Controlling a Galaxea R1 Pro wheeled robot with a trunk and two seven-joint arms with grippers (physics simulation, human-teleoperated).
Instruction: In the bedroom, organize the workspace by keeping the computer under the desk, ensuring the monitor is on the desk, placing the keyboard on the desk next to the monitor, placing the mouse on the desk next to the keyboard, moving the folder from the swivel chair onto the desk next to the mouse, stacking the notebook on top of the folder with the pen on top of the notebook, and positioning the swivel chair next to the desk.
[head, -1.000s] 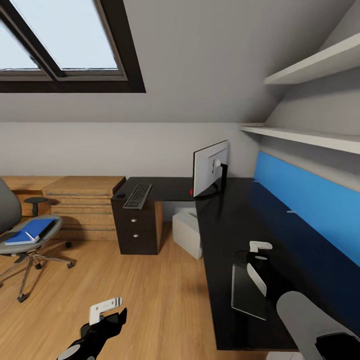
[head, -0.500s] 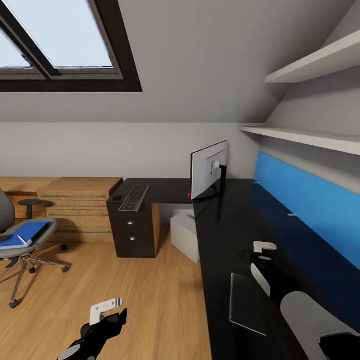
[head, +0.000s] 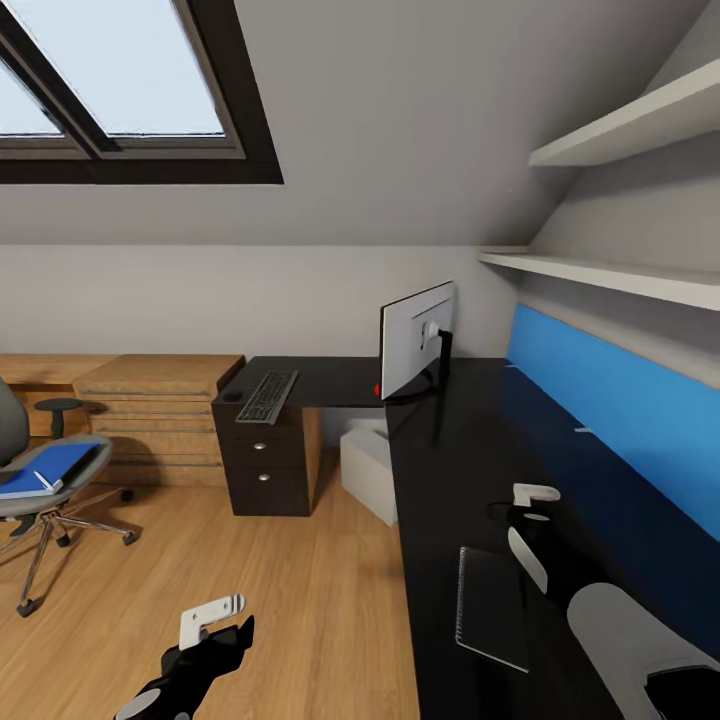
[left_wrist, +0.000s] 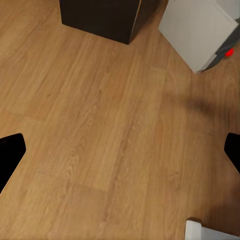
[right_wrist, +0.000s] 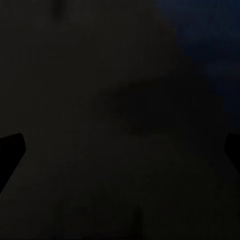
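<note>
Your robot stood beside the black desk (head: 470, 440), where the monitor (head: 415, 338) rose at the corner with the keyboard (head: 272, 394) and the mouse (head: 232, 395) on the wing to its left. The computer (head: 368, 468) sat under the desk, and the notebook (head: 492, 606) lay flat on the near end. Your right gripper (head: 528, 512) hung over the desktop just beside the notebook, fingers spread wide and empty; your left gripper (head: 212, 622), also wide open, hovered above the floor (left_wrist: 100, 125). The blue folder (head: 48, 467) rested on the chair (head: 40, 480), well apart from the desk
</note>
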